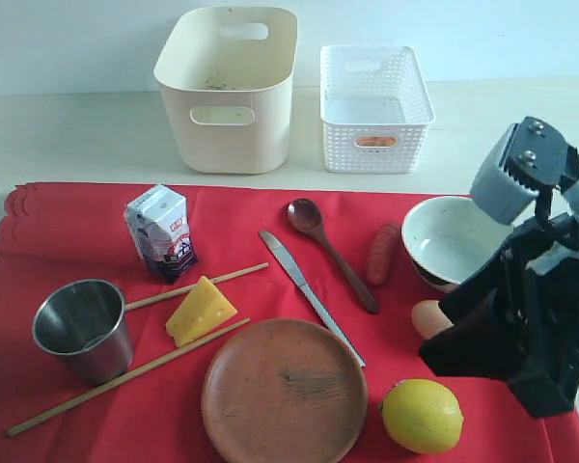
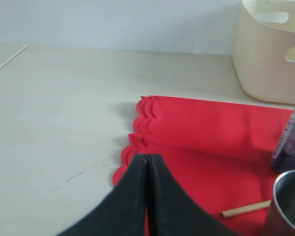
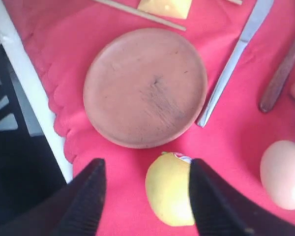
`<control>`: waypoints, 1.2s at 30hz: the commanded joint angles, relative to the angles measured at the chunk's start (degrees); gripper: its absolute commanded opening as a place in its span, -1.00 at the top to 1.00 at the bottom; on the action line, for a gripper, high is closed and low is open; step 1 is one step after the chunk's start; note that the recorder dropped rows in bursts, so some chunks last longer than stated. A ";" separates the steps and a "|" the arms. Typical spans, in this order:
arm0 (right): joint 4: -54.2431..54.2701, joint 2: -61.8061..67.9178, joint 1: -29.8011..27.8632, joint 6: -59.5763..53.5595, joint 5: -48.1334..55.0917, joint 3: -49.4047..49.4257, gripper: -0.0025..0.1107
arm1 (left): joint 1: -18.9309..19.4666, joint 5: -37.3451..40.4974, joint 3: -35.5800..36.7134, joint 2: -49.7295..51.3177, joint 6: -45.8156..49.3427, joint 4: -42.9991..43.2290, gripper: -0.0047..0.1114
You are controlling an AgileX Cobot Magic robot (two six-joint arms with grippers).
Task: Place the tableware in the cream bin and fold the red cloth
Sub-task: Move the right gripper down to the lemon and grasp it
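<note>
The red cloth (image 1: 68, 231) lies spread on the table, carrying a steel cup (image 1: 82, 328), two chopsticks (image 1: 125, 378), a brown plate (image 1: 284, 391), a knife (image 1: 309, 294), a dark spoon (image 1: 330, 253) and a pale bowl (image 1: 454, 241). Behind it stands the cream bin (image 1: 227, 87). My right gripper (image 3: 146, 169) hangs open above the cloth, the lemon (image 3: 169, 189) partly between its fingers and the plate (image 3: 145, 86) just beyond. My left gripper (image 2: 146, 157) is shut on nothing, above the cloth's scalloped edge (image 2: 137, 128); it is out of the exterior view.
A white lattice basket (image 1: 374, 106) stands beside the bin. Food lies among the tableware: milk carton (image 1: 161, 231), cheese (image 1: 201, 311), a reddish sausage-like piece (image 1: 383, 253), an egg (image 1: 427, 318) and the lemon (image 1: 422, 415). The table's front edge (image 3: 34, 93) runs close to the plate.
</note>
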 commanded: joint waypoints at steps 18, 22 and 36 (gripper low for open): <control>1.85 16.65 0.07 -20.78 -3.00 1.43 -0.33 | -0.40 -0.39 0.17 -0.35 0.01 -0.07 0.92; 0.76 17.27 3.20 -21.64 -6.93 1.43 -0.33 | -0.40 -0.39 0.17 -0.35 0.01 -0.07 0.92; -12.28 22.74 10.43 -9.98 -17.37 1.43 -0.33 | -0.40 -0.39 0.17 -0.35 0.01 -0.07 0.92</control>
